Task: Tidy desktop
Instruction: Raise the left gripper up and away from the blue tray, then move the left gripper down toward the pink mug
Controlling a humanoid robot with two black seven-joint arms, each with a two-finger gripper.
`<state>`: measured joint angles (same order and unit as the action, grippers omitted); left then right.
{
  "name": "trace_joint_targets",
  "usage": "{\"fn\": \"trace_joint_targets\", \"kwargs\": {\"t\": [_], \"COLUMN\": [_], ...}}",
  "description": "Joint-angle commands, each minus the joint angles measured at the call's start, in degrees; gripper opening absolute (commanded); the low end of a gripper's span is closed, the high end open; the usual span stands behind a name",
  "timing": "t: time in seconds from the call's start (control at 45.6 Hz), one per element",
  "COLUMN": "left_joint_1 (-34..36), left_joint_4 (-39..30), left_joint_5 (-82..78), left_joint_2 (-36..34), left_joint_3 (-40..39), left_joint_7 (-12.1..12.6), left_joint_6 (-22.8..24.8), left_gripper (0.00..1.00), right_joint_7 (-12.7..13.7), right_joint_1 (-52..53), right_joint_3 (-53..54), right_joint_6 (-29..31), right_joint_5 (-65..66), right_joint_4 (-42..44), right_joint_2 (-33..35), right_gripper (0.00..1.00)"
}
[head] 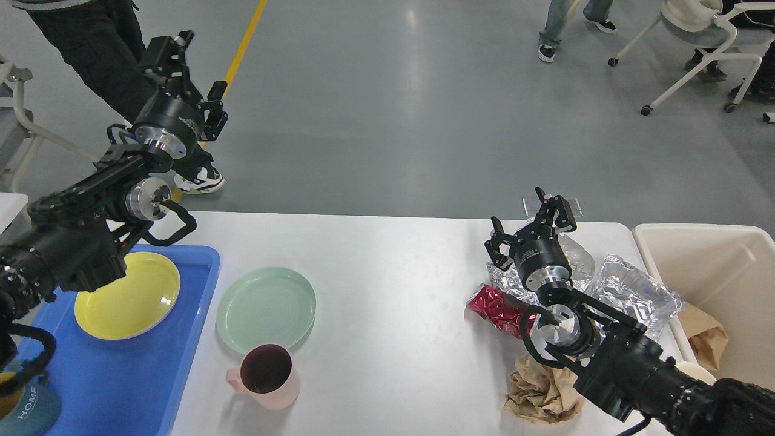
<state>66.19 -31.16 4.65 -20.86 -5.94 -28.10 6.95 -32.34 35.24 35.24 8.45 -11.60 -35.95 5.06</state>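
Head view: tidying partly done, by the look of it. Yellow plate [127, 295] already in blue tray [200, 290]; brown paper [705, 336] in beige bin [696, 233]. Still out on white table [387, 254]: green plate [266, 309], pink cup [266, 375], red foil wrapper [496, 309], clear packaging [636, 290], crumpled paper [539, 393]. Left hand [195, 63] raised high beyond table's far edge, empty, fingers apart. Right hand [533, 221] low over clear packaging, spread wide, gripping nothing.
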Motion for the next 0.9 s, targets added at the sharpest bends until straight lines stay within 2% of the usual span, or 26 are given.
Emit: {"fn": "trace_joint_targets", "kwargs": {"t": [0.0,0.088,0.175,0.416,0.482,0.548,0.57,0.613,0.679,0.745,0.789,0.876], "left_joint_1": [10.17,15.71,20.28,28.99,30.83,34.25,38.44,42.24,45.68,46.92,47.36,47.36], "left_joint_4": [0.05,0.05,0.05,-2.50,-6.79,-13.73,-20.63,-26.21,-33.16,-37.21,-40.37,-45.92], "left_joint_5": [-2.54,-3.59,-4.47,-7.46,-7.46,-7.46,-7.46,-7.46,-7.46,-7.46,-7.29,-7.11], "left_joint_2": [-0.06,0.38,1.43,3.19,3.46,3.72,4.59,6.09,7.76,8.29,8.47,11.19], "left_joint_3": [24.36,35.97,43.54,46.55,47.77,52.85,60.36,68.39,80.26,89.41,91.89,88.22], "left_joint_7": [-0.03,-0.03,-0.03,-0.03,-0.03,-0.03,-0.03,-0.03,-0.03,-0.03,-0.82,-0.20], "left_joint_6": [0.61,1.66,3.41,13.08,15.45,17.30,18.52,19.32,20.12,20.47,21.61,26.34], "left_gripper": [0.96,0.96,0.96,0.96,0.96,0.96,0.96,0.96,0.96,0.96,0.96,0.96], "right_joint_7": [0.00,0.00,0.00,0.00,0.00,0.00,0.00,0.00,0.00,0.00,0.00,0.00], "right_joint_1": [0.00,0.00,0.00,0.00,0.00,0.00,0.00,0.00,0.09,0.00,0.00,0.00], "right_joint_3": [0.00,0.00,0.00,0.00,0.00,0.00,0.00,0.00,0.00,0.00,0.00,0.00], "right_joint_6": [-0.01,-0.01,-0.01,-0.01,-0.01,-0.01,-0.01,-0.01,0.07,-0.01,0.07,-0.01], "right_joint_5": [0.00,0.00,0.00,0.00,0.00,0.00,0.00,0.00,0.00,0.00,0.00,0.00], "right_joint_4": [0.00,0.00,0.00,0.00,0.00,0.00,0.00,0.00,0.00,0.00,0.00,-0.09], "right_joint_2": [0.04,0.03,0.03,-0.05,-0.05,-0.05,-0.05,-0.05,-0.05,-0.05,-0.05,-0.05], "right_gripper": [1.00,1.00,1.00,1.00,1.00,1.00,1.00,1.00,1.00,1.00,1.00,1.00]}}
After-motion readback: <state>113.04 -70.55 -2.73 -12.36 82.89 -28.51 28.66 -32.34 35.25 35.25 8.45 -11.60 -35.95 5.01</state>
